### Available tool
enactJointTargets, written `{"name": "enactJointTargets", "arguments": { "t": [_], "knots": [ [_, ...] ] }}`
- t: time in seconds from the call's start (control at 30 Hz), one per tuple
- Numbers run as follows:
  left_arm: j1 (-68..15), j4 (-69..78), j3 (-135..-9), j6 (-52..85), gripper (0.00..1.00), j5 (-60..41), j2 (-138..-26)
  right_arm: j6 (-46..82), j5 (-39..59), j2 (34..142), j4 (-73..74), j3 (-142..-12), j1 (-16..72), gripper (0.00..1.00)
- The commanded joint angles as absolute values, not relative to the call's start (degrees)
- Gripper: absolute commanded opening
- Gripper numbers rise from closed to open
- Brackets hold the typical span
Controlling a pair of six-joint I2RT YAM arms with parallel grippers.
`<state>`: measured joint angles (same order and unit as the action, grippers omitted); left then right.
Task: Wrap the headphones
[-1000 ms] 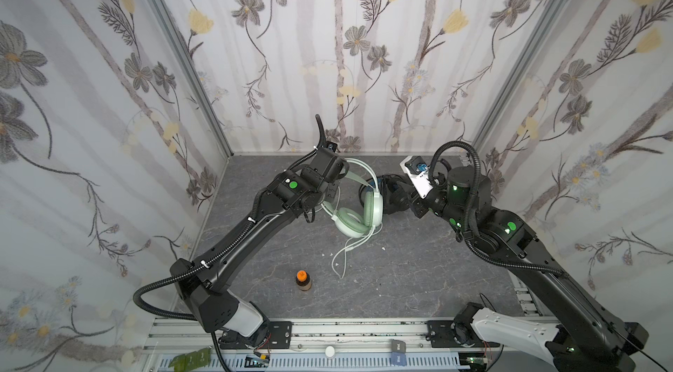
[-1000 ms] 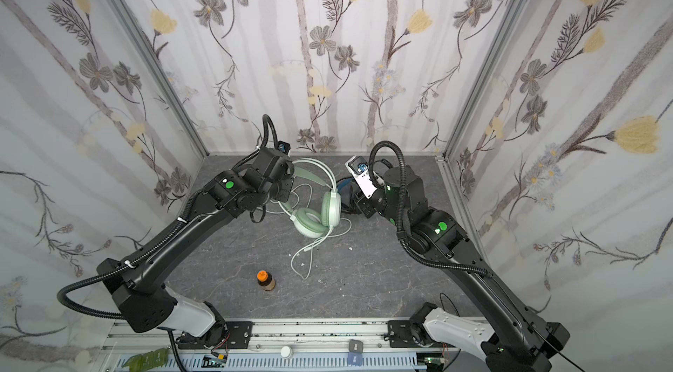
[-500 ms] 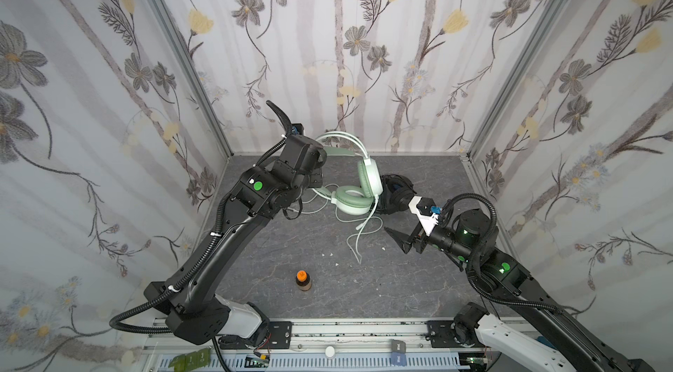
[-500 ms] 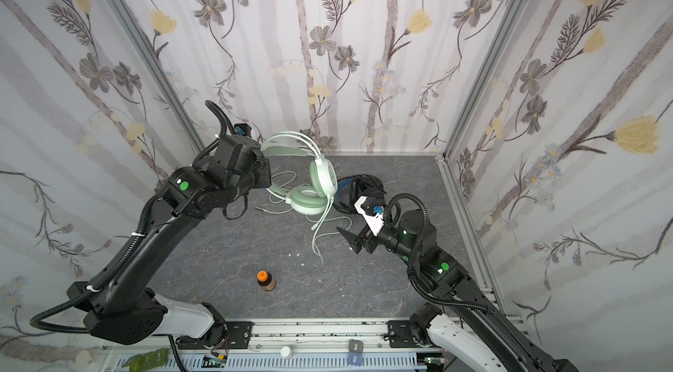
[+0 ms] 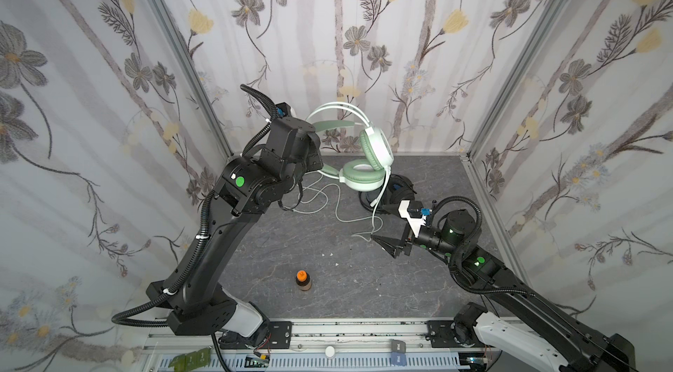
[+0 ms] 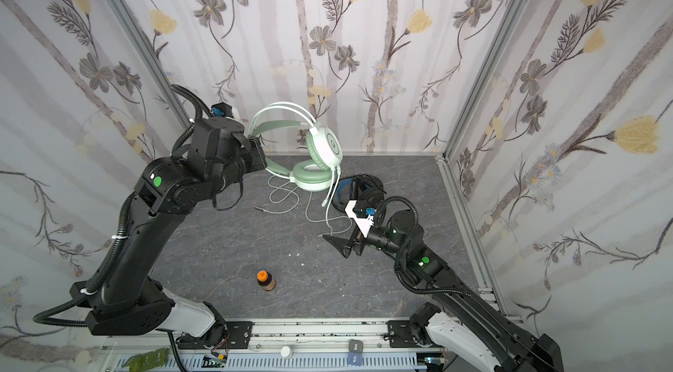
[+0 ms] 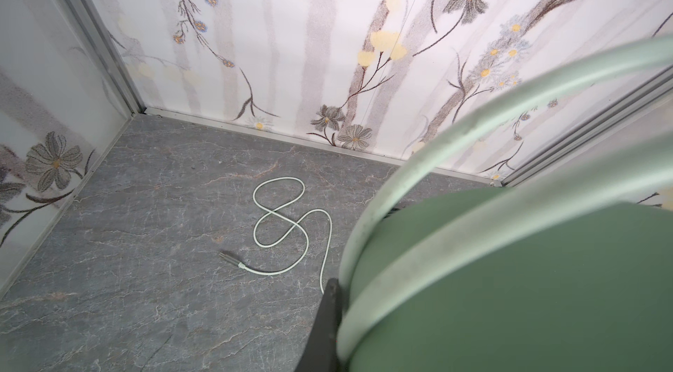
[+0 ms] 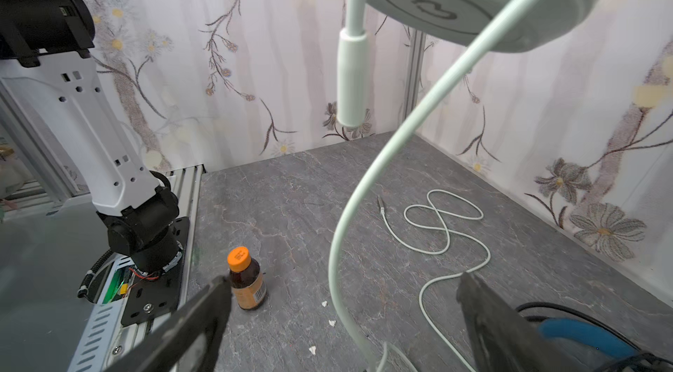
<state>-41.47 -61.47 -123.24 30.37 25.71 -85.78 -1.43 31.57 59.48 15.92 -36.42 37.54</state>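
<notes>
As right wrist shows, cable [image 8: 368, 177] hangs between jaws.

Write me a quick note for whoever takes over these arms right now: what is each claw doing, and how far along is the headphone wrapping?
Left gripper: shut on the headband of the green headset, holding it off the table.
Right gripper: open, with the white cable hanging between its jaws, ungripped.
Cable loops and plug lie loose on the table.
Black headset lies beyond the right gripper.
Done: nothing wrapped on the green one.
Left: wind its cable; the black one's cable is hard to judge.
</notes>
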Motion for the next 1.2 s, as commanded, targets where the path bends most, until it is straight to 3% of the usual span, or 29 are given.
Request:
{"name": "enactJointTargets", "arguments": {
  "t": [0.0, 0.47, 0.7, 1.07, 1.17],
  "knots": [
    [-41.57, -59.35, -125.22, 33.87, 0.00, 26.65, -86.45, 0.83, 34.86, 62.22, 23.97, -35.34, 37.58, 0.96],
    [-39.31, -55.15, -126.89, 37.13, 0.00, 23.07, -87.78, 1.83, 33.40, 67.52, 29.33, -31.99, 37.28, 0.81],
    [-38.45, -56.72, -129.87, 38.60, 0.00, 20.07, -90.05, 3.44, 33.12, 70.98, 32.56, -32.18, 36.31, 0.64],
    [-36.37, -58.70, -130.60, 43.07, 0.00, 15.76, -91.30, 7.71, 33.75, 76.55, 37.86, -33.21, 35.76, 0.48],
    [-35.23, -58.89, -130.52, 45.35, 0.00, 15.47, -91.07, 8.29, 33.67, 78.25, 38.62, -33.35, 35.74, 0.37]
  ]
}}
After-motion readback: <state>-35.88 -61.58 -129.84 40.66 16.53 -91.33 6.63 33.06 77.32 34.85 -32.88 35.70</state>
